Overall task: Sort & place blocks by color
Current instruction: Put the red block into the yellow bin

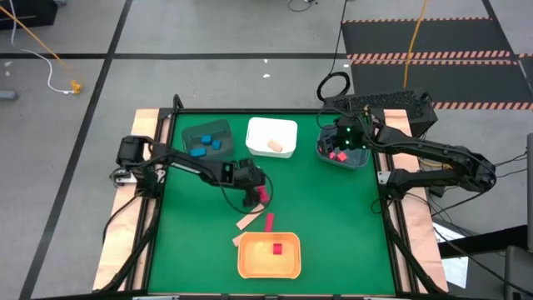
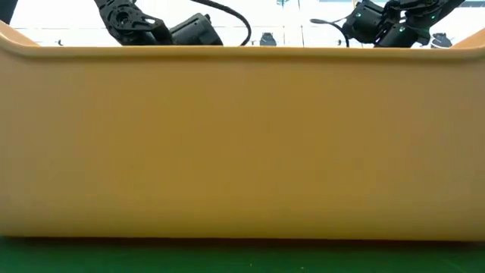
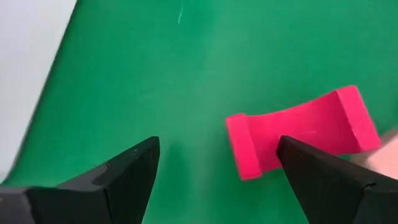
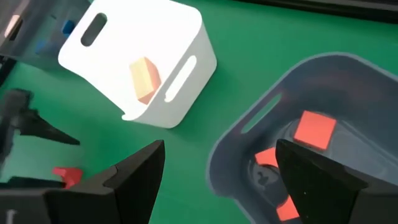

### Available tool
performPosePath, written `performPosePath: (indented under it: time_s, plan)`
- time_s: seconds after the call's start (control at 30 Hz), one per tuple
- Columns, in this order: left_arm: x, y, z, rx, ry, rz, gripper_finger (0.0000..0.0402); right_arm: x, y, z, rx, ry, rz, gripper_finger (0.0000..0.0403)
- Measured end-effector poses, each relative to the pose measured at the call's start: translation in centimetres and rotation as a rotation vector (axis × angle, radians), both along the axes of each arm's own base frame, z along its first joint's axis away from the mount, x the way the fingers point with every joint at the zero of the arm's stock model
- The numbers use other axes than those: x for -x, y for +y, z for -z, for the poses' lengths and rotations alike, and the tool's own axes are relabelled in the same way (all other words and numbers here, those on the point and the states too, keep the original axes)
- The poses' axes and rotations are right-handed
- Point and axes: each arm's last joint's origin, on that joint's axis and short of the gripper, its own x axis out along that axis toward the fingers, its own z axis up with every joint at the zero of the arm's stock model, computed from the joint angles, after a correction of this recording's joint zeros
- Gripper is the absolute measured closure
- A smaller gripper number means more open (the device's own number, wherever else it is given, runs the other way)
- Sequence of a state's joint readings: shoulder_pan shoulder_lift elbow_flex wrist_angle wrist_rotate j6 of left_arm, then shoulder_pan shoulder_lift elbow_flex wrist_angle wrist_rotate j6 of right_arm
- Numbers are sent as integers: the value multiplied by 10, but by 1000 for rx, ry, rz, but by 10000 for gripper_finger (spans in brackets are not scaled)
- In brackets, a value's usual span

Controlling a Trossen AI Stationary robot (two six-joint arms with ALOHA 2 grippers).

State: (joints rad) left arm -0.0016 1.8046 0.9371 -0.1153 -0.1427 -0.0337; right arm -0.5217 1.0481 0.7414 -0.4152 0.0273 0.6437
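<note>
The left gripper (image 1: 254,198) is poised open-fingered beside a pink block (image 3: 298,132), seemingly for pickup; the right gripper (image 1: 343,142) is held open above the gray bin (image 4: 348,81) of red blocks (image 4: 314,129).

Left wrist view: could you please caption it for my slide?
Open left gripper hovering over the green table beside a pink arch block.
</note>
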Motion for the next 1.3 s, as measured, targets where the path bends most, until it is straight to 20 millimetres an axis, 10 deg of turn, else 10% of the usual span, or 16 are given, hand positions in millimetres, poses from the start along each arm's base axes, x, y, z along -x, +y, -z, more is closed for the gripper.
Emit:
performPosePath:
  time_s: [0.2,0.53,1.3]
  plan:
    - [-6,-3,3,67,-53,-20,124,0,0,0,-1,-1,-1,108]
    - [-7,-3,2,260,-73,-87,366,0,0,0,0,0,0,108]
    - [-16,5,-32,335,-329,-183,366,-8,5,-5,-218,-190,-135,108]
